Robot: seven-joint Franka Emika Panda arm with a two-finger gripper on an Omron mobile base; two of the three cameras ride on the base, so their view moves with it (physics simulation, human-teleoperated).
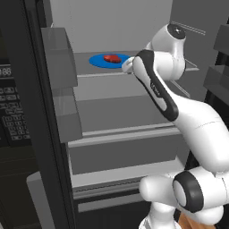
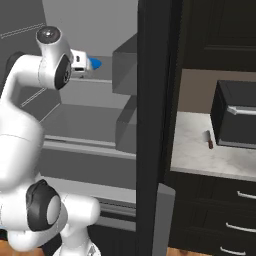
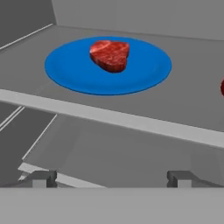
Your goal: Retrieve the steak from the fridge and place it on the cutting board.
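The steak [image 3: 110, 54] is a small dark-red slab lying on a round blue plate [image 3: 78, 74] on an upper shelf of the open fridge [image 1: 112, 22]. In the left base view the steak [image 1: 111, 58] shows just left of my white hand. My gripper [image 3: 111, 178] hangs in front of that shelf's edge, a little below and short of the plate. It is open, its fingertips [image 3: 43, 178] set wide apart with nothing between them. The cutting board is out of view.
Something red [image 3: 222, 87] pokes in at the shelf's right edge. Grey door bins [image 1: 60, 58] flank the fridge opening on both sides. To the right, a counter [image 2: 195, 157] carries a black toaster oven [image 2: 235, 120] and a small knife [image 2: 209, 139].
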